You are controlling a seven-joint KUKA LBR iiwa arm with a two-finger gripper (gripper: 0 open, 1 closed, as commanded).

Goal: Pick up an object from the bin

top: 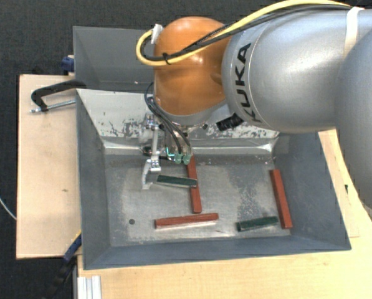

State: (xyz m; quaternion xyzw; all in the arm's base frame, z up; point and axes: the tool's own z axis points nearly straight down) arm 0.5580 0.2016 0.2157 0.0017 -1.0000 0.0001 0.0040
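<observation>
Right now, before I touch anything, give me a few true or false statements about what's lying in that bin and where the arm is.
1. A red-brown stick lies crosswise near the bin's front wall. True.
2. The red-brown stick by the right wall also lies crosswise. False: it runs front to back.
3. A short dark green stick lies beside that stick's near end. True.
4. The arm hangs over the front right corner. False: its end is at the back left, by another dark green stick.
5. All sticks lie in one heap. False: they are spread out; only that dark green stick and a third red-brown stick appear to meet.
</observation>
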